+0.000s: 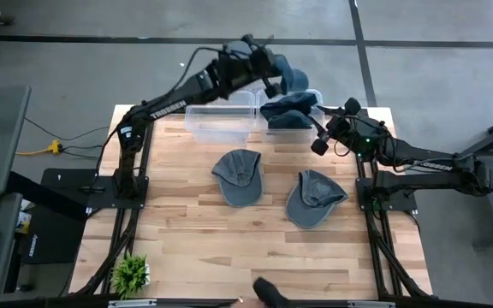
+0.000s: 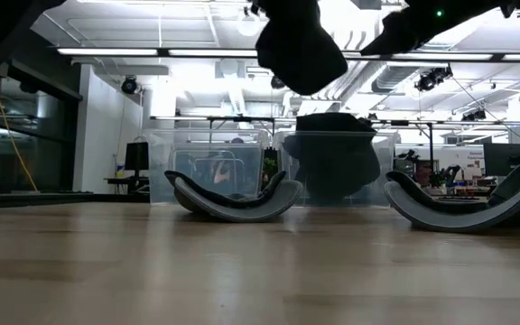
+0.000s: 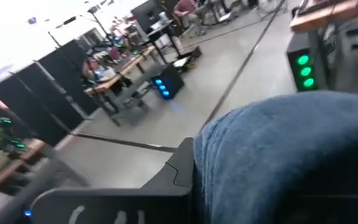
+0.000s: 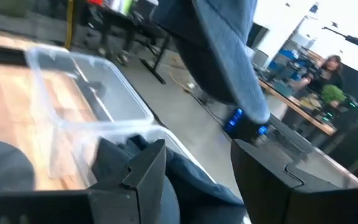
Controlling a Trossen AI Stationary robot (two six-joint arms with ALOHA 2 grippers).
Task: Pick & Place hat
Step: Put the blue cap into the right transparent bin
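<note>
1. High view: the left gripper (image 1: 274, 79), clamped on a blue hat (image 1: 291, 79), holds it above the far edge of the table (image 1: 187, 248), over 2 clear bins (image 1: 221, 121). The right bin has 1 hat (image 1: 288, 114) inside. 2 hats (image 1: 238, 177) lie unpicked on the wood. The right gripper (image 1: 323, 128) hangs beside the bins.
2. Low view: the carried hat (image 2: 301, 45) hangs high.
3. Left wrist view: blue cloth (image 3: 291, 155) fills the lower right.
4. Right wrist view: fingers (image 4: 142, 168) stand apart, holding nothing.
</note>
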